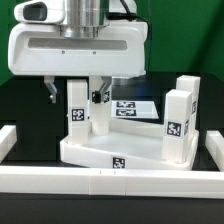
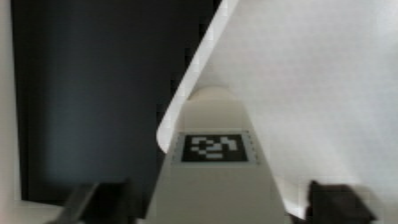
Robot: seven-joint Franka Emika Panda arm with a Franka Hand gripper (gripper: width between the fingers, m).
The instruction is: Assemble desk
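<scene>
The white tabletop (image 1: 135, 150) lies in the middle of the black table. Four white legs with tags stand on it: two at the exterior view's left (image 1: 78, 110) and two at the right (image 1: 177, 122) (image 1: 189, 93). The fourth leg is partly hidden behind the front left leg. My gripper (image 1: 76, 97) is over the front left leg with a finger on each side. In the wrist view the gripper (image 2: 217, 205) straddles that leg (image 2: 217, 120), and a thin gap shows between each dark finger (image 2: 102, 203) and the leg. The tabletop's surface (image 2: 329, 100) lies beside it.
White border rails run along the front (image 1: 100, 182), the left (image 1: 8, 140) and the right (image 1: 212, 150) of the table. The marker board (image 1: 135, 105) lies flat behind the tabletop. A green wall stands at the back.
</scene>
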